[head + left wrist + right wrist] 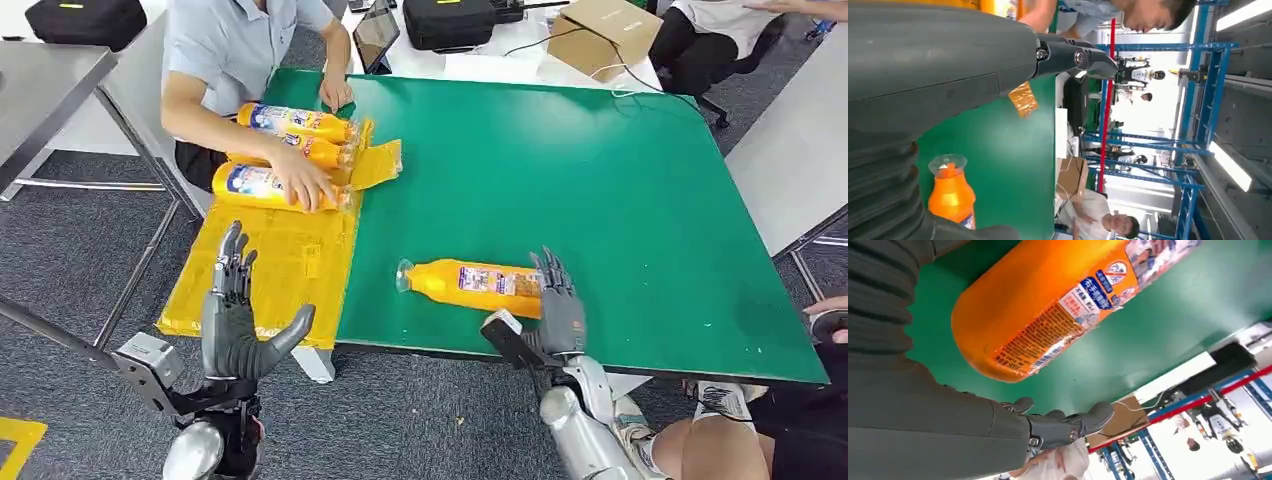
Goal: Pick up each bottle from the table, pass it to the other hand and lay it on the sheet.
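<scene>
From the head view we see one orange bottle [470,285] lying on its side near the front edge of the green table [620,190], cap toward nine o'clock, and our right hand [558,305] sits at its base end with fingers [552,272] spread and extended, beside the bottle and not closed around it. Our left hand [238,320] hovers at eight o'clock of the bottle, over the yellow sheet [290,265], fingers apart and holding nothing. Three more bottles [290,150] already lie at the sheet's far end, under a person's hand [305,185] (that crowding matters later). The risk here, as we judge it, is that a smooth round bottle lying flat rolls or skids toward the near edge if the fingers push before they wrap. In the left wrist view the bottle's capped neck [948,172] shows on the green surface, well apart from the left hand's fingers [1073,55], which grip nothing; a handover started from this far off could leave the bottle unsupported. In the right wrist view the bottle's labelled body [1048,310] lies just beyond the right hand's fingers [1068,425], which are parted and, as far as we can tell, not touching it; a grip taken at the base alone may let the neck end sag and slip.
</scene>
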Controlling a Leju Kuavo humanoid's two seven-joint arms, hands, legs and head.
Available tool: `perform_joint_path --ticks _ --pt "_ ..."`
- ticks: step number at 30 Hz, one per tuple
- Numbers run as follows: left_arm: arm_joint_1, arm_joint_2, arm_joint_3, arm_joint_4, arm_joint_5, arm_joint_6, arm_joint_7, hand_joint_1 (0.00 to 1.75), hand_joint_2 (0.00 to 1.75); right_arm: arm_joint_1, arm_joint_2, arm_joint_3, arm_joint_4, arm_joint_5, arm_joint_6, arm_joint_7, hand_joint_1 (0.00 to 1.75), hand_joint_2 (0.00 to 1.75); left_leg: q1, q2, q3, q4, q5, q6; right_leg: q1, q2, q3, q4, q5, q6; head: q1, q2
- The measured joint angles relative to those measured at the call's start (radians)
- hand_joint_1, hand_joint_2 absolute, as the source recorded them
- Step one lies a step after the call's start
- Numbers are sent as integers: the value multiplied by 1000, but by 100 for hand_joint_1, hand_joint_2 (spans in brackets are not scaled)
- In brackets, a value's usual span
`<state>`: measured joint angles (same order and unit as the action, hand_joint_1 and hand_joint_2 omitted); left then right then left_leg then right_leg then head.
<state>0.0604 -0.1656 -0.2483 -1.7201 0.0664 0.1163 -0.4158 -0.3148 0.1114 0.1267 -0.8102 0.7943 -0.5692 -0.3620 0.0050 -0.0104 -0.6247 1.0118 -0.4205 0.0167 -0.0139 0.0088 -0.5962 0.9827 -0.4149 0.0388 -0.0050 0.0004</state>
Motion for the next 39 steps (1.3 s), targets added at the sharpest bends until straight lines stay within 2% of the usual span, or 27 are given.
perform_joint_path --ticks 8,19,20,21,22,31,39 --pt "-27 0 0 33 48 -26 16 0 175 -117 -8 1 163 76 33 70 0 175 0 0 0 0 0 0 0 0 0 0 0 0 0 0" --pt "-55 0 1 73 102 -54 44 0 175 -272 -19 55 330 174 215 208 0 175 0 2 3 0 0 0 0 1 2 0 0 0 0 0" --pt "-56 0 1 75 103 -55 45 0 175 -279 -19 61 339 179 230 215 49 175 0 2 3 0 0 0 0 1 3 0 0 0 0 0" --pt "-57 0 2 78 105 -56 47 0 175 -288 -20 66 346 185 249 223 143 175 0 2 4 0 0 0 0 2 3 0 1 0 0 0" --pt "-58 0 2 79 107 -59 48 0 175 -300 -21 73 354 192 276 233 169 175 0 2 5 0 0 0 0 2 3 0 1 0 0 0" --pt "-79 1 5 94 124 -75 64 0 175 -417 -35 147 422 249 584 355 175 175 0 6 15 0 0 0 0 5 12 -1 1 0 0 0" --pt "-76 3 8 97 124 -90 69 0 175 -442 -36 183 439 254 630 386 175 175 0 6 18 0 -1 0 0 5 15 -1 1 0 0 0"
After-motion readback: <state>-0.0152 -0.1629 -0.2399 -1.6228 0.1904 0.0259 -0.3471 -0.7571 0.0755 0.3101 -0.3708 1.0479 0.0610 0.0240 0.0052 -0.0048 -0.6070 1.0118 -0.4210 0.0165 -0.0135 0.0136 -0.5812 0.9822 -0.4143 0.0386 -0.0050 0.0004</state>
